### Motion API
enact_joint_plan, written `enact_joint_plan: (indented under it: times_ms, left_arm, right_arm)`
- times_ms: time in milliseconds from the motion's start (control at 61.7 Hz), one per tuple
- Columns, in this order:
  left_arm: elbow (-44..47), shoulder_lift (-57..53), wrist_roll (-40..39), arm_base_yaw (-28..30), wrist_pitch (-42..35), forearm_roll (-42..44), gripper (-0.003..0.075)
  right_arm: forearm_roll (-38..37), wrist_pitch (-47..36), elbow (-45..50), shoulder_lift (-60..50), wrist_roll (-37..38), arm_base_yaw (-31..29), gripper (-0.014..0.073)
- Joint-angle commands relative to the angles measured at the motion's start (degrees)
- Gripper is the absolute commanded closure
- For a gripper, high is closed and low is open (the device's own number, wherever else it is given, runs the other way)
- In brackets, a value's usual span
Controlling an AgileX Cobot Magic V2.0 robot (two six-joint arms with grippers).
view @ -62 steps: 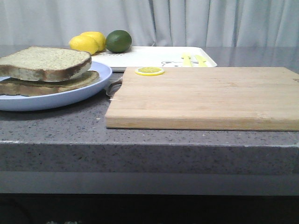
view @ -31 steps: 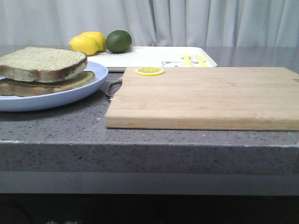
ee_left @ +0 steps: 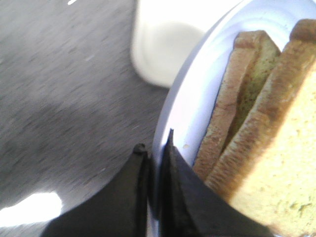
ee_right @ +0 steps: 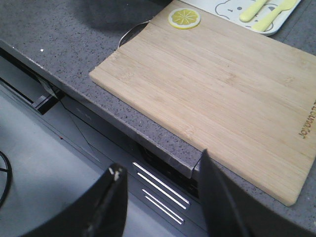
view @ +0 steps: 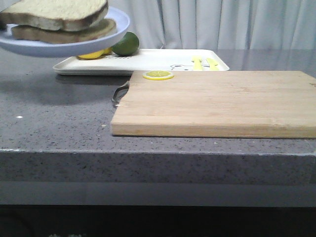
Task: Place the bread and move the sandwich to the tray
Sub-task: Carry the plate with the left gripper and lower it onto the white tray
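Observation:
The sandwich [view: 59,17], two greenish-tan brown-crusted slices stacked on a pale blue round plate [view: 98,42], hangs in the air at the far left, above the counter and near the white tray [view: 143,61]. No egg shows. In the left wrist view my left gripper [ee_left: 154,148] is shut on the plate's rim [ee_left: 185,106], the slices [ee_left: 252,133] lying just beside the fingers. My right gripper [ee_right: 160,173] is open and empty, off the counter's front edge, higher than the cutting board [ee_right: 222,84]. Only the left gripper's fingertip shows in the front view, at the left edge.
A tan wooden cutting board [view: 217,101] with a metal handle lies mid-counter, a lemon slice [view: 158,75] at its far corner. A lime [view: 126,43] and two lemons [view: 91,54] sit by the tray's left end. Yellow utensils [view: 205,62] lie on the tray. A curtain hangs behind.
The plate with the sandwich has left the counter and risen, moving toward the tray. It now hides most of the lemons. The right arm has not moved.

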Motion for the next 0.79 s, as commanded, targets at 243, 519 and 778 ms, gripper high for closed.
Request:
enact_joint_plan:
  times_ms: [243, 519, 778]
  left_arm:
    - [-13.90, 4.75, -10.12, -7.82, -5.52, -7.61, 0.0741]
    - [-23.28, 15.04, -20.12, -10.61, -7.95, -7.61, 0.0740]
    - [-23.68, 18.57, -20.38, -10.88, -11.24, -6.65, 0.0739]
  right_arm:
    - [-0.06, -3.62, -1.14, 0.19, -0.25, -0.25, 0.0232]
    - [-0.06, -3.62, -1.14, 0.19, -0.25, -0.25, 0.0232]
    - [-0.06, -3.62, -1.14, 0.19, -0.25, -0.25, 0.0232]
